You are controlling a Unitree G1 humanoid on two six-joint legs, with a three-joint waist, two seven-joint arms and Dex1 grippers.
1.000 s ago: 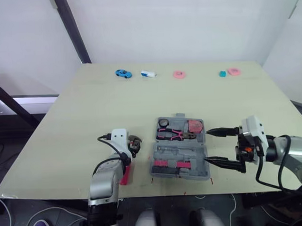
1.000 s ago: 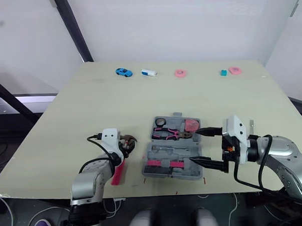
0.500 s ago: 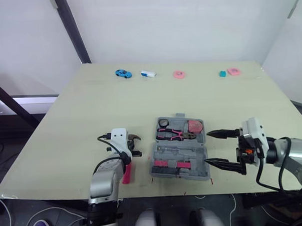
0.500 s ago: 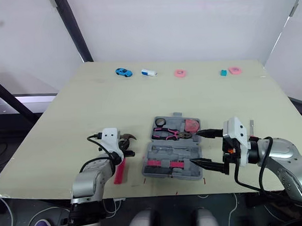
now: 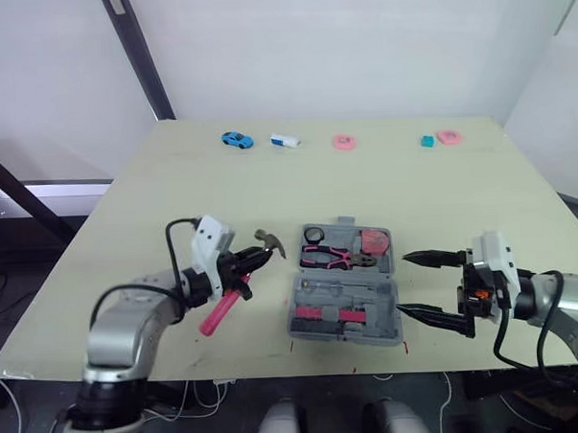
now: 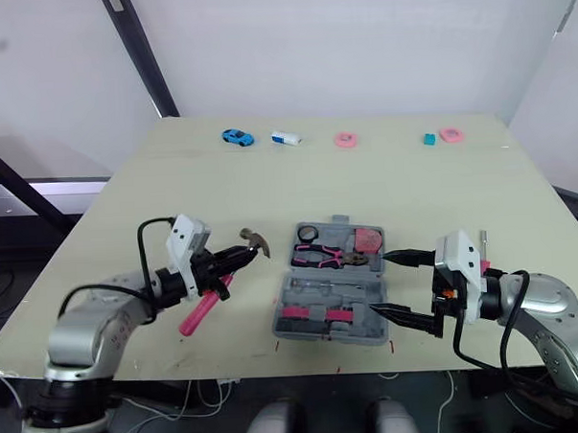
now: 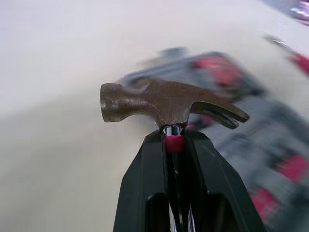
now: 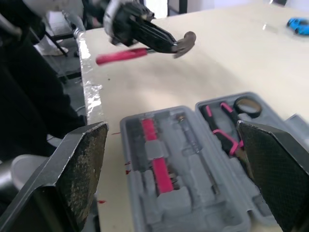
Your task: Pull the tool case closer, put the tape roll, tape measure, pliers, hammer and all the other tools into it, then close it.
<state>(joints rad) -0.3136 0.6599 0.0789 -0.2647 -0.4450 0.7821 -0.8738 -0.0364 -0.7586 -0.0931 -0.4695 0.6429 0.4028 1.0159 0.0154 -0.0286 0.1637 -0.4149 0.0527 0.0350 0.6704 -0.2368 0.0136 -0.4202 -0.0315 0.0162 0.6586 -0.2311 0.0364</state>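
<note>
The pale table [image 5: 154, 203] carries an open grey tool case [image 5: 369, 297] near its front edge. Along the far edge lie a blue toy car [image 5: 234, 140], a small white object [image 5: 284, 141], a pink ring [image 5: 342, 142], a teal block [image 5: 426, 141] and a pink piece [image 5: 447, 137]

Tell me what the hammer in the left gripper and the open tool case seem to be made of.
The hammer: its head looks like dull, mottled brown-grey metal, probably steel; its pink handle seems plastic or rubber, unclear which. The tool case looks like matte grey plastic, judging by its moulded recesses.
</note>
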